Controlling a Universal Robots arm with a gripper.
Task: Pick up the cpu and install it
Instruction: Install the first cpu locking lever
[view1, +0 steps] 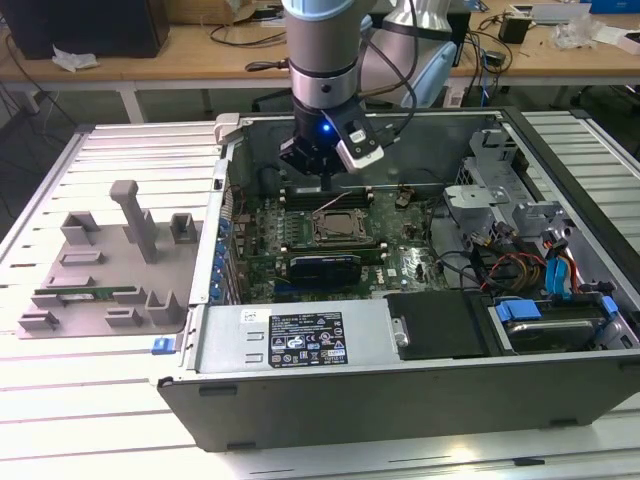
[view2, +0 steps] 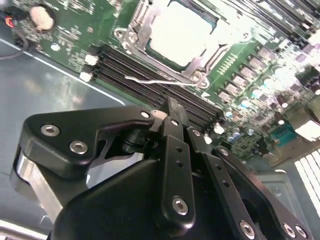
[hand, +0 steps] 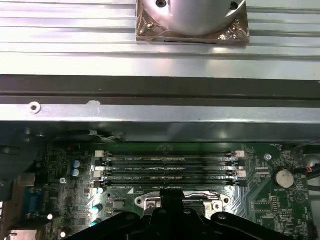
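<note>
The cpu (view1: 338, 228) lies flat in the motherboard's socket inside the open computer case, its pale metal top (view2: 180, 32) framed by the socket's metal bracket. A thin wire lever (view2: 160, 81) runs along the socket's edge. My gripper (view1: 318, 172) hangs above the black memory slots (view1: 322, 196) just behind the socket, a little above the board. In both wrist views its black fingers (view2: 170, 107) (hand: 172, 200) are closed together with nothing between them. The fingers hide part of the socket in the first wrist view.
The case's metal walls (view1: 232, 150) surround the board. A labelled metal cover (view1: 300, 340) spans the front, with drive bays and coloured cables (view1: 530, 270) on the exterior view's right. A grey fixture (view1: 140, 225) holding a green memory stick (view1: 85, 296) lies on the exterior view's left.
</note>
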